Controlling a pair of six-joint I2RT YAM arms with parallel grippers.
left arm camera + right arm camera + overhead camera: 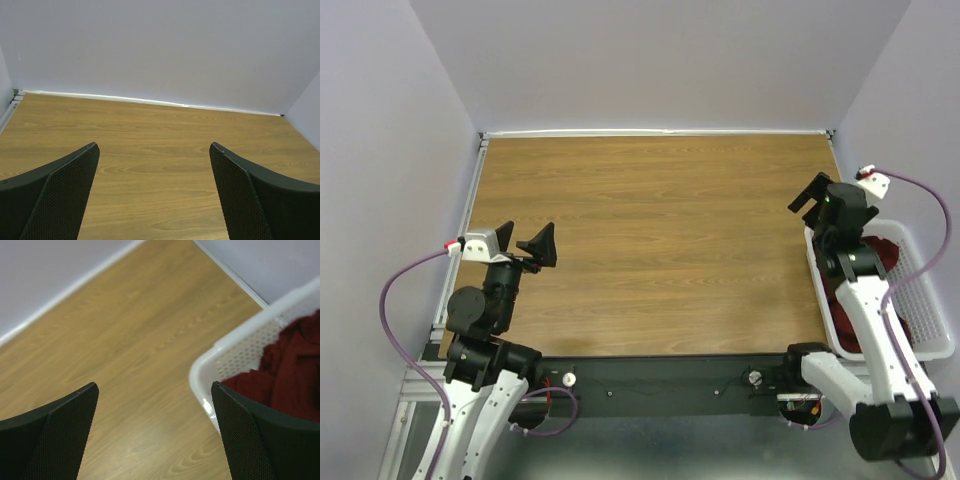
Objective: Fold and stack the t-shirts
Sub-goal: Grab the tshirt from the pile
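Maroon t-shirt [892,252] is crumpled and unfolded inside the white mesh basket [932,318], at the right edge of the desk [660,230], roughly 4 o'clock in the top view. Cloth shows at both the far and near ends of the basket, with the middle hidden under the right arm [873,325]. Can't tell if it's one shirt or several, or whether the basket rests on the desk or hangs beside it. In the right wrist view the t-shirt [295,360] sits at 3 o'clock, bunched against the basket's rounded corner [220,357], with wood-grain desk [125,330] and pale walls filling the rest. Right hand [812,203] hovers near the basket's far left corner, about 3 o'clock on the desk. It's released, jaws wide, nothing between them [155,387], clear of the cloth. Left hand [527,238] is at 8 o'clock, well apart from the basket, also released and empty. Its wrist view [154,145] looks across bare desk [150,125] toward the pale back wall [160,50] at 12 o'clock. A purple cable loops off each wrist, left [392,290] and right [932,195].
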